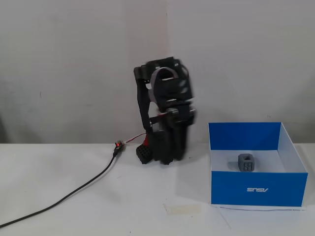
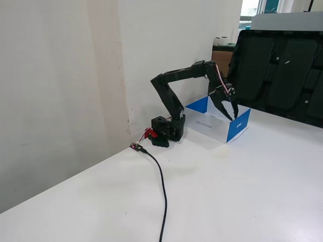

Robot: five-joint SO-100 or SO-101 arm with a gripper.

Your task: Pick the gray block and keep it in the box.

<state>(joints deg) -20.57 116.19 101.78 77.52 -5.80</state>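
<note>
The gray block (image 1: pixel 246 162) lies on the white floor inside the blue box (image 1: pixel 256 189), near the middle, free of the gripper. In a fixed view the box (image 2: pixel 240 126) stands just right of the arm base, and the block is hidden behind its walls. My gripper (image 2: pixel 233 116) is open and empty, pointing down, hanging in front of the box's upper edge. In the frontal fixed view the arm (image 1: pixel 167 113) is folded over its base and motion-blurred, left of the box.
A black cable (image 1: pixel 74 191) runs from the arm base to the table's front left; it also shows in a fixed view (image 2: pixel 162 186). A tape strip (image 1: pixel 182 209) lies on the table. A large black case (image 2: pixel 282 70) stands behind the box.
</note>
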